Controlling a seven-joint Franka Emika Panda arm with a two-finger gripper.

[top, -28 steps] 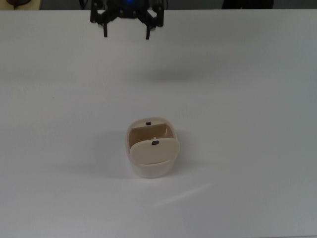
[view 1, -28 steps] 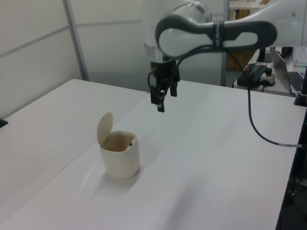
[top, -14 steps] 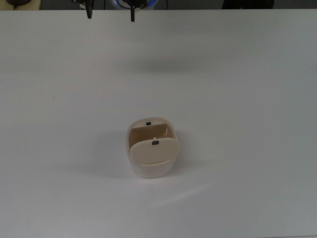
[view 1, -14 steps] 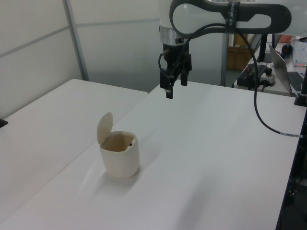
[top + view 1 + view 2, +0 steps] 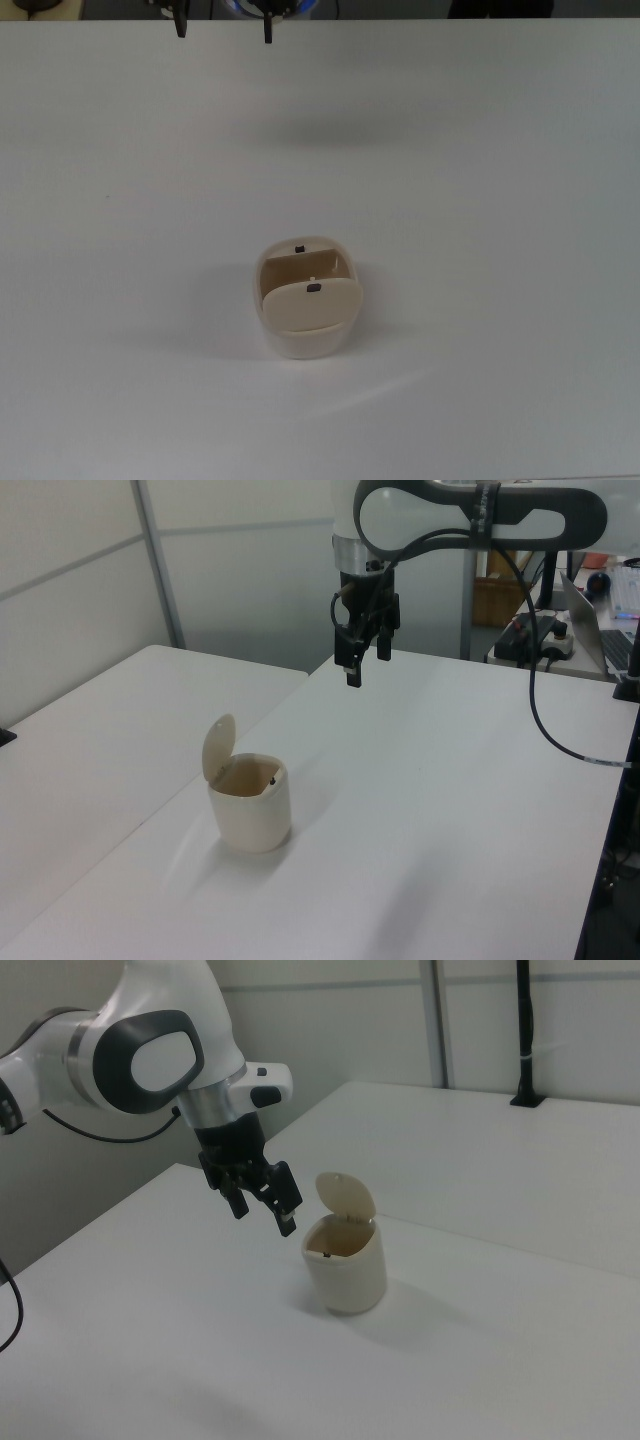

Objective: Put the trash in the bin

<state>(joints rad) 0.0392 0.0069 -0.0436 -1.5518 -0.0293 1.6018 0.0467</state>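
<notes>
Centrally on the white tabletop [image 5: 480, 200] stands the small cream-beige plastic bin [image 5: 306, 298] with rounded corners [image 5: 250, 812] [image 5: 345, 1265], upright and resting flat. Its flap-style lid [image 5: 217, 747] [image 5: 345, 1198] is swung up and stands roughly vertical at one edge of the rim, leaving the mouth uncovered. A small dark mark shows on the lid and another on the rim in the top view. The crumpled off-white trash cannot be located: no wad lies on the tabletop, and the interior of the bin shows only a tan inner wall and a small dark spot near the rim in the left view, so whether it lies inside cannot be told.

The black two-finger hand [image 5: 365, 660] [image 5: 262, 1203] [image 5: 222, 25] of the white and grey robot arm [image 5: 470, 510] hangs in the air, well apart from the bin and touching nothing. Its fingers [image 5: 286, 1215] are spread with a clear gap between them, and that gap is empty. In the top view only the two fingertips show, at the upper edge of the frame, beyond the bin. In the right view the hand is at the bin's left, tilted, with the fingers pointing down toward the tabletop.

A black cable [image 5: 540, 730] trails from the arm toward the left view's right. A soft shadow [image 5: 320, 130] lies on the tabletop below the hand.
</notes>
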